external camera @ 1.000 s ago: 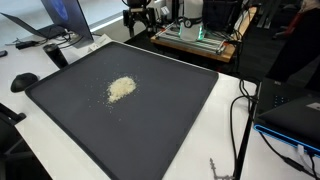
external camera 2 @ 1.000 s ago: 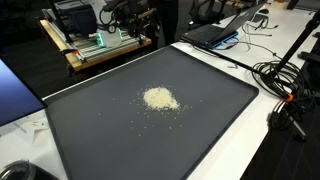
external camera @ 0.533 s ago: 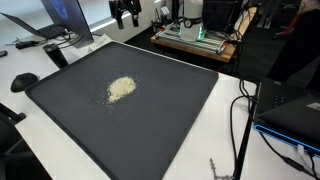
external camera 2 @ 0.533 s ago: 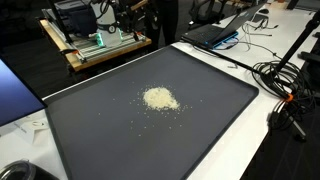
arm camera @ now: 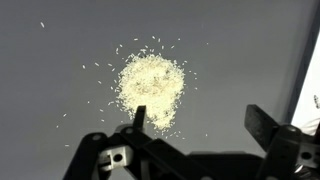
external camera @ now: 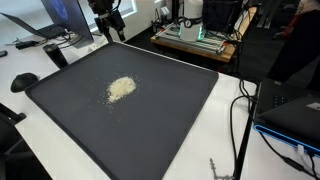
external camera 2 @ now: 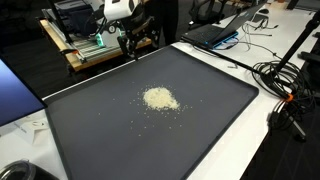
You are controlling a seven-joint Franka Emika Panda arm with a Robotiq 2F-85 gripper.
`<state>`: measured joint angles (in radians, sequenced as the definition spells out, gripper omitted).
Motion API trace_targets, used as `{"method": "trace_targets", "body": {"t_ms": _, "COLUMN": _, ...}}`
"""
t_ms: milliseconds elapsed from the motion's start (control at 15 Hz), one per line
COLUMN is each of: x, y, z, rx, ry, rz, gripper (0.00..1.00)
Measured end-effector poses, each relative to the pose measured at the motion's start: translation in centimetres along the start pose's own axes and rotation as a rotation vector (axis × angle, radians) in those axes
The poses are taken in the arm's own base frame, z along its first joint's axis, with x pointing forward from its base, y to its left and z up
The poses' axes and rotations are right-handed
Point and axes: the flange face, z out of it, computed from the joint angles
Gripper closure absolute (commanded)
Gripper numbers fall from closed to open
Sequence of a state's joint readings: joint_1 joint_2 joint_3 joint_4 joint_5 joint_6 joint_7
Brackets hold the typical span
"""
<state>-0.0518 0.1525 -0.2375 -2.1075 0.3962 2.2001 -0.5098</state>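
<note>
A small pile of pale grains [external camera: 121, 88] lies on a large dark mat [external camera: 170, 110]; it shows in both exterior views, here too [external camera 2: 159, 98], on the mat [external camera 2: 200, 120]. My gripper [external camera: 108, 27] hangs above the mat's far edge, also seen here [external camera 2: 140, 42]. In the wrist view the gripper [arm camera: 205, 122] is open and empty, its two fingers spread wide, with the grain pile [arm camera: 150, 88] below, near one finger. Loose grains are scattered around the pile.
A laptop [external camera: 70, 25] stands beside the mat. A wooden cart with equipment [external camera: 200, 38] is behind. Cables [external camera: 245, 110] trail on the white table. Another laptop [external camera 2: 225, 30] and cables [external camera 2: 285, 80] lie by the mat.
My gripper has moved from behind the mat toward and over its far edge, staying at about the same height. The grain pile has not moved.
</note>
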Motion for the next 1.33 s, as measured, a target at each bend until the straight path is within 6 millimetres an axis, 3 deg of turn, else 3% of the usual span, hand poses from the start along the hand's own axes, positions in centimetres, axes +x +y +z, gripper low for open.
{"method": "trace_targets", "body": {"t_ms": 267, "x": 3.0, "y": 3.5, "z": 0.1, "rx": 0.020, "ry": -0.023, "rz": -0.022, "gripper": 0.00}}
{"method": "trace_targets", "body": {"t_ms": 467, "x": 5.8, "y": 4.4, "z": 0.8, "rx": 0.031, "ry": -0.027, "rz": -0.054, "gripper": 0.00}}
{"method": "trace_targets", "body": {"t_ms": 867, "x": 11.7, "y": 2.9, "z": 3.5, "rx": 0.002, "ry": -0.128, "rz": -0.197, "gripper": 0.00}}
{"method": "trace_targets", "body": {"t_ms": 1333, "x": 15.6, "y": 0.4, "z": 3.5, "rx": -0.125, "ry": -0.321, "rz": -0.426, "gripper": 0.00}}
